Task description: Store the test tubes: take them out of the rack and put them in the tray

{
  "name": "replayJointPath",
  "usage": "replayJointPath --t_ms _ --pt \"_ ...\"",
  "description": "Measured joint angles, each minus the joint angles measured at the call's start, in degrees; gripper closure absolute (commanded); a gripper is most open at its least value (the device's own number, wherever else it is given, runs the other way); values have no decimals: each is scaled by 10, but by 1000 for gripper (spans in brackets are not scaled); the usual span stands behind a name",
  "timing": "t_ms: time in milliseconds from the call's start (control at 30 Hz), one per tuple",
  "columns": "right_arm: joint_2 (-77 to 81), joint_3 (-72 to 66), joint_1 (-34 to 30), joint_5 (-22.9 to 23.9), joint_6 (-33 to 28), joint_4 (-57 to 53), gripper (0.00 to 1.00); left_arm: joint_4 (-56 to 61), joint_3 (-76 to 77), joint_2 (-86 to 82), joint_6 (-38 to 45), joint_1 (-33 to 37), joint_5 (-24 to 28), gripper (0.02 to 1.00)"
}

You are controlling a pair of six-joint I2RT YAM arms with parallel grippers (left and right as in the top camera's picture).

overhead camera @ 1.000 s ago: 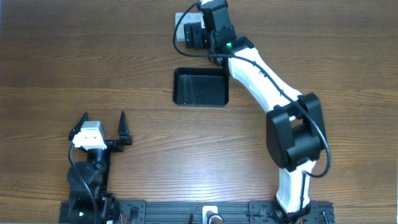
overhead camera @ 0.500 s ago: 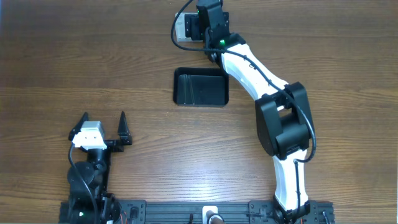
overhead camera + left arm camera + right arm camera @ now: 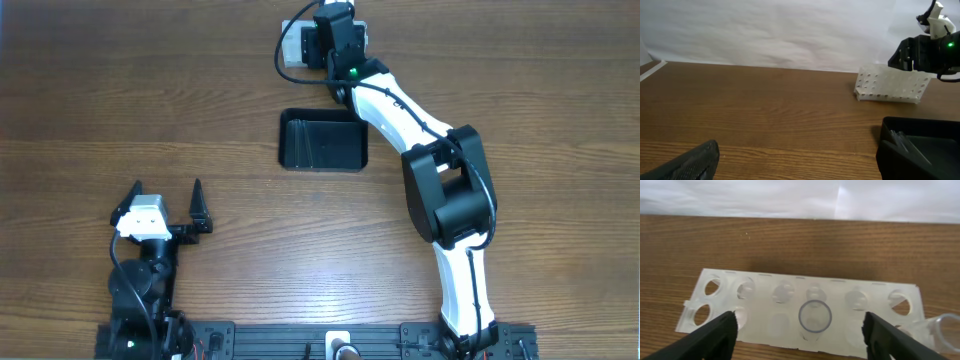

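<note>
top view: the right pincer (image 3: 318,42) hangs over the white rack (image 3: 291,48) at the far side of the desk (image 3: 120,90). the black tray (image 3: 322,141) lies near the rack, on the side toward the arm bases. the left pincer (image 3: 166,200) sits well apart by its own base, released and holding nothing.
left wrist view: the rack stands side-on, apart from the tray, with the right arm's wrist above it. a few clear tubes (image 3: 904,141) lie in the tray.
right wrist view: the right pincer is released, with a finger wide on each side of one upright tube (image 3: 815,316) in a middle hole. the other holes look bare. an end tube (image 3: 947,327) shows at the rack's near right corner, and i cannot tell whether it is seated.
step in hand: likely lining up to grip the upright tube, with no contact yet.
doing it well: centre the fingers on the tube's rim and come straight down. close gently below the lip, since the glass-like wall looks slick and easy to crack. then lift vertically so the light rack does not tip or rise with it.
what the views add: the right wrist view tells which hole is filled. the left wrist view shows the tray's contents. the top view gives the route from rack to tray.
</note>
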Motion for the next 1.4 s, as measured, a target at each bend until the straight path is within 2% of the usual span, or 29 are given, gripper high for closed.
replayJointPath --t_ms 133,400,633,767,1000,1400 --pt "0 0 0 4 0 7 389 0 0 0 0 0 0 18" --pt "0 0 0 15 -3 8 619 0 0 0 0 0 0 20" --pt "0 0 0 19 -5 7 627 0 0 0 0 0 0 20" --pt "0 0 0 20 -12 7 709 0 0 0 0 0 0 20" --pt "0 0 0 27 -13 6 726 0 0 0 0 0 0 18" --pt "0 0 0 30 -13 6 890 0 0 0 0 0 0 18"
